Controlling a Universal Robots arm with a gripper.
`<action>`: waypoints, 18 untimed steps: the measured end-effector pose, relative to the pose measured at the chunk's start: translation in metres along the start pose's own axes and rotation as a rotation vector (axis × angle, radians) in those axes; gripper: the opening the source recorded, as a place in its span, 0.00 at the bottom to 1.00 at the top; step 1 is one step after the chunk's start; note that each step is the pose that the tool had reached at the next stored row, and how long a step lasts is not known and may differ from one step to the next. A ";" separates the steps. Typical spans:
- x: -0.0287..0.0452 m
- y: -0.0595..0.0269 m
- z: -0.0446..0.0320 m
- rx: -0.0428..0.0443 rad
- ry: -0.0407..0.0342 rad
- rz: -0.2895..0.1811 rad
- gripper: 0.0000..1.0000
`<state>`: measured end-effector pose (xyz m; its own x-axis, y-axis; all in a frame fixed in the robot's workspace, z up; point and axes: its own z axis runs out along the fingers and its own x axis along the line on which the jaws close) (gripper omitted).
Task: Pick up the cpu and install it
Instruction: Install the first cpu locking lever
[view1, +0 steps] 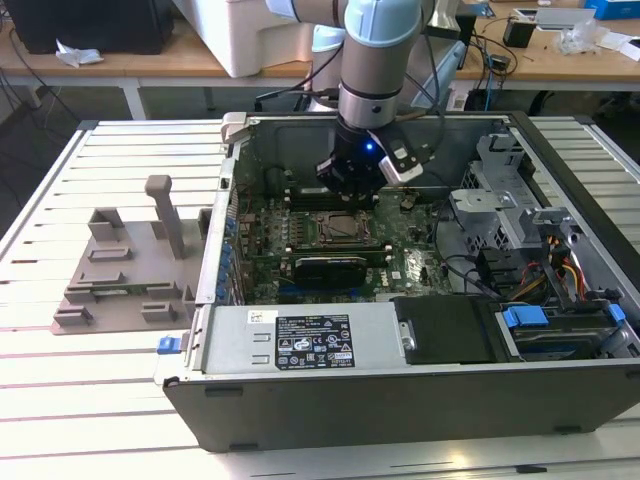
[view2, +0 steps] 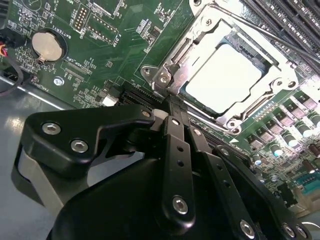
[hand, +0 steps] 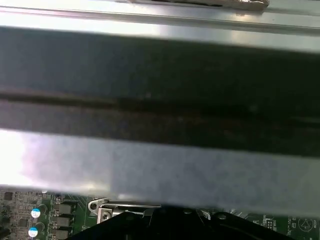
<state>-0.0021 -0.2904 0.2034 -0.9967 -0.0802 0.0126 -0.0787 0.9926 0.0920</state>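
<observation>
Second wrist view: pincer (view2: 172, 107) closed, empty, just beside the cpu (view2: 225, 75) seated in its socket (view2: 165, 75).

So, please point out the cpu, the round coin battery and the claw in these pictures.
cpu (view2: 226, 75), second wrist view, middle of its silvery top, in the socket.
coin battery (view2: 48, 45), second wrist view, centre of its round face.
claw (view2: 172, 112), second wrist view, at its fingertips.
</observation>
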 end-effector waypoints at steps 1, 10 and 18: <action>-0.0006 0.0000 0.0013 -0.0016 -0.0009 0.000 0.11; -0.0016 0.0017 -0.0068 0.0053 -0.0012 0.000 0.11; -0.0004 -0.0102 -0.0088 0.0593 0.0027 0.001 0.11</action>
<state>-0.0007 -0.3013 0.2113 -0.9967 -0.0794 0.0153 -0.0789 0.9963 0.0328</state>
